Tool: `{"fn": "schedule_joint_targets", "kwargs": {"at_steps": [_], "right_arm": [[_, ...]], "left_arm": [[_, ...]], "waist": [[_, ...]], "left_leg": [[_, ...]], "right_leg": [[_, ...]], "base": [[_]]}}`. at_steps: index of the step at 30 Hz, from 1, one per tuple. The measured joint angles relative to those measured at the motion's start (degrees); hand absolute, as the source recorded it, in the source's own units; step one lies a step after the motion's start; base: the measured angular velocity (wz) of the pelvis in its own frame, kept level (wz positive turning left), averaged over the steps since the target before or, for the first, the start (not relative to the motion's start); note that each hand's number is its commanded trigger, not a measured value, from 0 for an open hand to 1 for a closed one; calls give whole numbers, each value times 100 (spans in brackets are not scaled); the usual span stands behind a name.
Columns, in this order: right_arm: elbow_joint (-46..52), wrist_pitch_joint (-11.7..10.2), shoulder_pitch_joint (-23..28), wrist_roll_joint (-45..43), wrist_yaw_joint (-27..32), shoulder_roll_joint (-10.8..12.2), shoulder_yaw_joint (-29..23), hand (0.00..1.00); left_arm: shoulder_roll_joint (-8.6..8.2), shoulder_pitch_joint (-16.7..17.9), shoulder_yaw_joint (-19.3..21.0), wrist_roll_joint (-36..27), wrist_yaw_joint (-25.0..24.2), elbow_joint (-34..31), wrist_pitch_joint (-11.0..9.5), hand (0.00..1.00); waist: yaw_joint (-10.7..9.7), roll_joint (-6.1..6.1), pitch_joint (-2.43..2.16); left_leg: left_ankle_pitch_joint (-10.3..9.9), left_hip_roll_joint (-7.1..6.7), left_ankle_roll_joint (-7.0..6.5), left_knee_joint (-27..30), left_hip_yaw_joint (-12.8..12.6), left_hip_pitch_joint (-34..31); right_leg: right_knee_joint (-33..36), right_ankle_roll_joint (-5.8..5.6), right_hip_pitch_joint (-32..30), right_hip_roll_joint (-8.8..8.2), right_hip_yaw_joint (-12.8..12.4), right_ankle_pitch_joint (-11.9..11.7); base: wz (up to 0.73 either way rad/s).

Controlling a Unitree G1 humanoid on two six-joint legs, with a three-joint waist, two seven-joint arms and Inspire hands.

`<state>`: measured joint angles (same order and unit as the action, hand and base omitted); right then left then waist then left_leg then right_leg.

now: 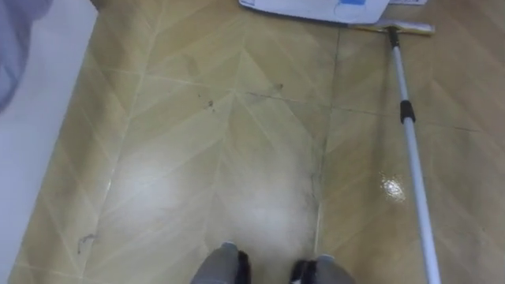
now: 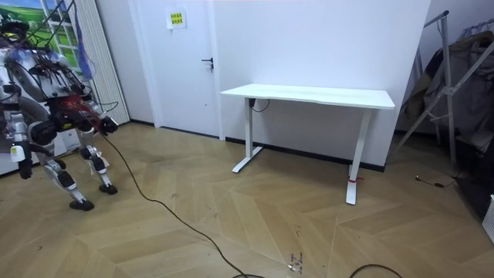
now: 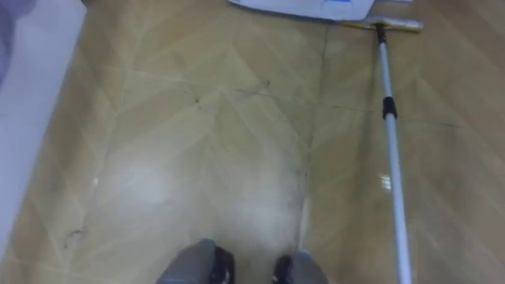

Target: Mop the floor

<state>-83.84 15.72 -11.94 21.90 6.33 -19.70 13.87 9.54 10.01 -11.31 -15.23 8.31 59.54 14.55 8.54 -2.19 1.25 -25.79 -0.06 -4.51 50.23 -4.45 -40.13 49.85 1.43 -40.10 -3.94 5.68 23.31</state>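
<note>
A mop slants up from the wooden floor to my right. Its white pole runs from the lower right up to the yellowish mop head at the top right. A dark collar sits partway along the pole. I am looking straight down at the floor in front of my feet. In the room view I stand bent forward at the room view's left, near the door, with one hand hanging low at my side, too small to read.
A white flat thing with a blue patch lies at the top, next to the mop head. A white surface runs along my left. A wet glint shows beside the pole. A white desk stands against the wall.
</note>
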Motion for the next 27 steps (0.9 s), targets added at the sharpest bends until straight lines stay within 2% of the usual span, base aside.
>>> {"fn": "schedule_joint_targets", "kwargs": {"at_steps": [1, 2, 5, 6, 8, 10, 13, 14, 16, 19, 23, 27], "right_arm": [[-1, -2, 76, -95, 43, 42, -17, 100], [-1, -3, 113, -167, 54, 62, -28, 100], [-1, 1, 266, -425, 115, 187, -47, 100], [1, 1, 322, -530, 115, 219, -46, 100], [5, 2, 416, -683, 131, 286, -47, 100], [9, 15, 525, -912, 105, 370, -101, 100], [159, 67, 743, -1131, 42, 405, -219, 100], [162, 67, 770, -1141, 36, 419, -221, 100], [167, 98, 865, -1232, -2, 540, -253, 100], [388, 149, 1131, -1247, -42, 699, -395, 100], [416, 150, 1243, -1247, -97, 847, -416, 100], [580, 166, 1488, -1308, -227, 907, -633, 100]], "left_arm": [[0, 1, 98, 66, 0, 10, 3, 0], [-1, 1, 166, 125, -1, 19, 7, 0], [-4, -42, 390, 245, 29, 143, 13, 0], [-26, -43, 419, 244, 45, 195, 38, 0], [-46, -50, 444, 245, 133, 213, 61, 0], [-69, -50, 579, 242, 226, 235, 61, 0], [-69, -33, 790, 240, 238, 217, 54, 0], [-71, -26, 790, 243, 245, 222, 54, 0], [-99, -11, 788, 244, 245, 216, 50, 0], [-78, 85, 858, 330, 248, 54, 51, 0], [-80, 216, 863, 510, 246, 64, 86, 0], [-169, 244, 1160, 884, 237, 62, 189, 0]], "waist": [[-52, -50, -33], [-71, -62, -45], [-191, -25, -76], [-206, 4, -95], [-271, 51, -97], [-287, 196, -115], [-330, 344, -100], [-343, 356, -106], [-380, 387, -76], [-421, 445, -57], [-521, 477, -59], [-545, 472, -65]], "left_leg": [[46, -44, -15, -164, 22, 229], [59, -80, 1, -244, 64, 334], [147, -79, -11, -664, 91, 945], [199, -69, -5, -894, 91, 1216], [311, -72, -3, -1275, 146, 1621], [462, -85, 21, -1808, 147, 2139], [539, -76, 74, -2235, 180, 2656], [548, -74, 87, -2299, 186, 2744], [581, -61, 141, -2511, 194, 3107], [624, -54, 192, -2736, 226, 3493], [645, -54, 223, -2973, 230, 3875], [654, -57, 233, -3186, 312, 4230]], "right_leg": [[-153, -40, 234, -17, 8, -14], [-233, -56, 356, -26, 26, -22], [-704, -109, 976, 14, 91, -114], [-975, -113, 1258, 40, 110, -196], [-1421, -127, 1712, 65, 200, -327], [-1929, -139, 2195, 109, 202, -473], [-2343, -133, 2726, 163, 251, -546], [-2405, -132, 2825, 170, 269, -556], [-2729, -108, 3264, 234, 395, -628], [-3050, -93, 3695, 291, 413, -653], [-3335, -89, 4050, 321, 408, -668], [-3577, -87, 4407, 352, 391, -709]], "base": [[27], [16], [4], [-3], [7], [3], [0], [7], [4], [5], [-1], [0]]}}
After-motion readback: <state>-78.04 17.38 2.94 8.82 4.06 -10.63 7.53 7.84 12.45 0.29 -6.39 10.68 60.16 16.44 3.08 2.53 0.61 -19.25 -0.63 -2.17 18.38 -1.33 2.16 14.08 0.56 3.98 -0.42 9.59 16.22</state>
